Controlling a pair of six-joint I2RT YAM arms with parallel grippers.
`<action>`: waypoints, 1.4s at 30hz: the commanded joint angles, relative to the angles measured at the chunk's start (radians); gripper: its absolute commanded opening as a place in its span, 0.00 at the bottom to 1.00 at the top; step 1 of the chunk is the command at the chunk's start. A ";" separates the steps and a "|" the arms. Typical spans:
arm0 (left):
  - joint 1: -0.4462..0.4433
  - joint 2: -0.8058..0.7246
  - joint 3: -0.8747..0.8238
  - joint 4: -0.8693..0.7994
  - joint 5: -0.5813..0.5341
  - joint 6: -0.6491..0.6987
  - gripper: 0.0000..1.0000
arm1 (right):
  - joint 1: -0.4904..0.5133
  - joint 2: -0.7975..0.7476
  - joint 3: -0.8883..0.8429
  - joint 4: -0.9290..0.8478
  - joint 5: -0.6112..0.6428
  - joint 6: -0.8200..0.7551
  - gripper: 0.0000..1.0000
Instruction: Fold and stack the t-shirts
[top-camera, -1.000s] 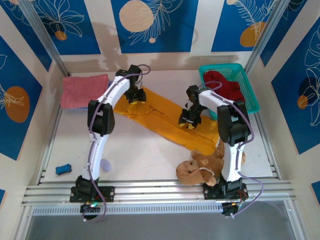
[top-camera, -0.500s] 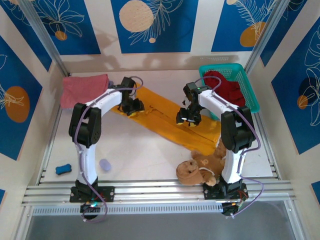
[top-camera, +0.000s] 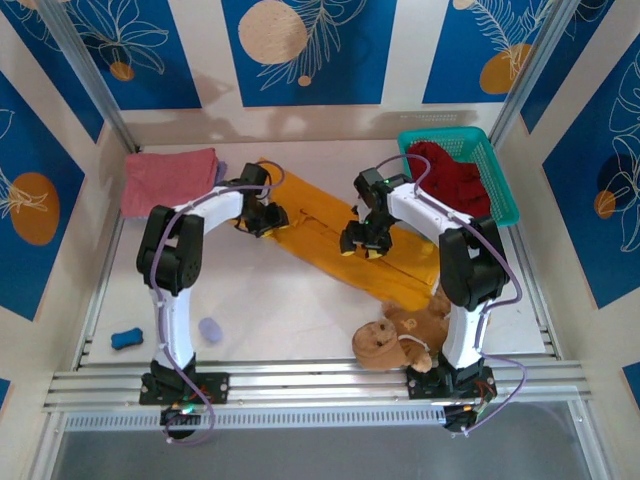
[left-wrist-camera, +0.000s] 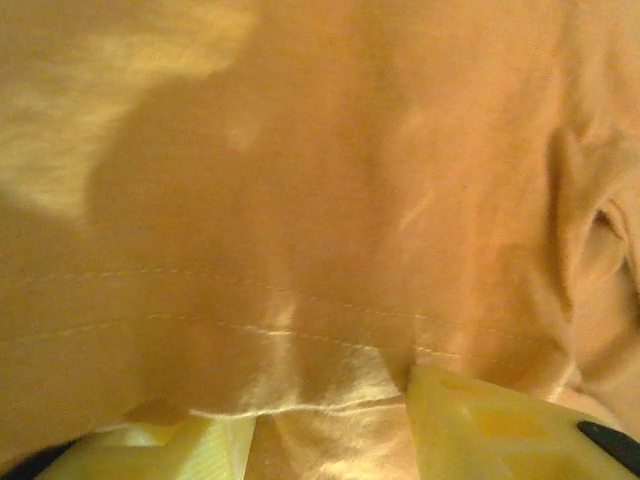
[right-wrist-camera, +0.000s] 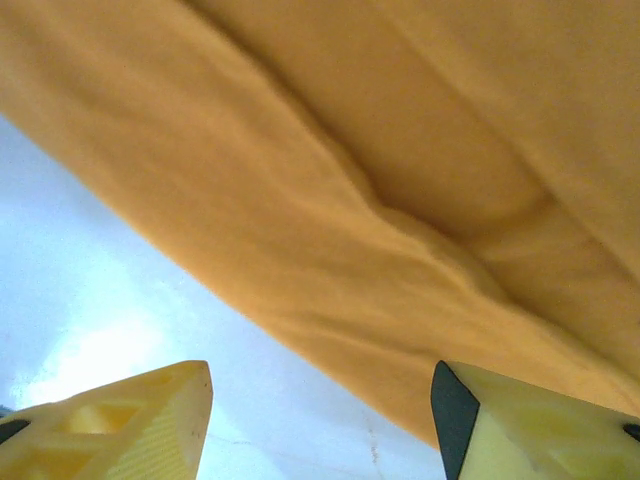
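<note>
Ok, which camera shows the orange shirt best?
Top external: the whole shirt lies diagonally across the table, so its shape and folds are clear. The left wrist view gives a close-up of its stitched hem; the right wrist view, one edge against the table.

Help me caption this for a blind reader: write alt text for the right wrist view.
A mustard-orange t-shirt lies in folds across the top and right, its edge diagonal over the white table. The right claw is open, its yellow fingertips apart at the bottom corners, nothing between them.
</note>
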 joint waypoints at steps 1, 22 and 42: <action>0.059 0.088 0.094 -0.135 -0.077 0.103 0.45 | 0.009 -0.032 -0.009 0.003 -0.057 0.011 0.62; 0.091 0.091 0.309 -0.153 -0.001 -0.014 0.45 | -0.120 0.112 0.050 0.052 0.112 0.008 0.61; 0.098 0.198 0.353 -0.073 -0.133 -0.068 0.45 | -0.089 0.124 -0.105 0.086 -0.126 0.041 0.59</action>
